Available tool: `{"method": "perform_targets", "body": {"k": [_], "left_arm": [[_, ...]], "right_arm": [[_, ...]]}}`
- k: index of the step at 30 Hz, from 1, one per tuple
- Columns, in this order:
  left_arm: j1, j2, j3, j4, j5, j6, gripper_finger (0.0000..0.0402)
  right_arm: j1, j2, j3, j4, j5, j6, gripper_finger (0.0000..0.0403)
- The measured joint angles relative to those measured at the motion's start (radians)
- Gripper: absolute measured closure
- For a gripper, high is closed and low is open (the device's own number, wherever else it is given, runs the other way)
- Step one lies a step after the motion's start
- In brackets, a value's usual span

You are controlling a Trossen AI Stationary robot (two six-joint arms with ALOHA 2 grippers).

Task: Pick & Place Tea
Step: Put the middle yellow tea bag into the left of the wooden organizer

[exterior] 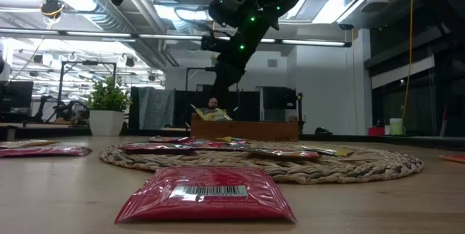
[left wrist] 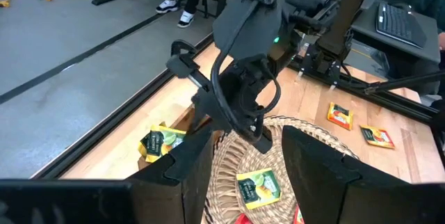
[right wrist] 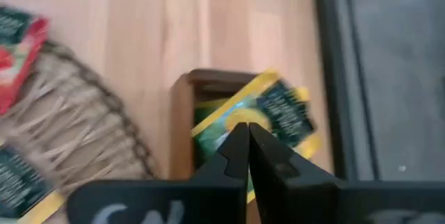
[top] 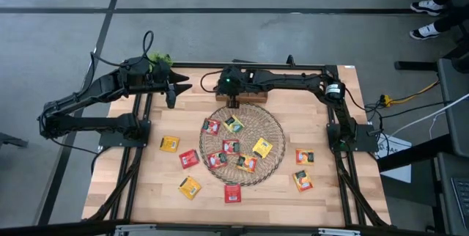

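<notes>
- Right gripper: fingers pressed together with no gap between them; nothing is pinched in them. It hangs over the wooden box at the far edge of the table, its tips just above the sachet lying there.
- Boxed yellow sachet: a yellow tea sachet with a dark green label, lying tilted in the wooden box directly beneath the right gripper's tips; whether the tips touch it cannot be told. In the low view it shows as a yellow corner above the box wall.
- Round wicker mat: just to the near side of the right gripper, its far rim beside the wooden box. Several red and yellow tea sachets lie on it.
- Loose sachets: farther from the right gripper, on the bare table around the mat, among them a yellow one on the left arm's side, two orange ones on the right arm's side, and a red one nearest the front edge.
- Left gripper: fingers spread apart and empty, held above the far part of the table, well to the side of the right gripper and pointing toward it.
- Potted plant: stands by the far left corner, behind the left gripper.
</notes>
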Motion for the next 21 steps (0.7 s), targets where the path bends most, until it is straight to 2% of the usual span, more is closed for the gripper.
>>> {"method": "perform_targets", "body": {"k": [10, 21], "left_arm": [[0.000, 0.000, 0.000, 0.000, -0.001, 0.000, 0.0233], [0.000, 0.000, 0.000, 0.000, -0.003, 0.007, 0.0233]], "right_arm": [[0.000, 0.074, -0.001, -0.030, -0.008, 0.021, 0.0399], [-0.030, 0.073, -0.001, -0.027, 0.010, 0.025, 0.0401]]}}
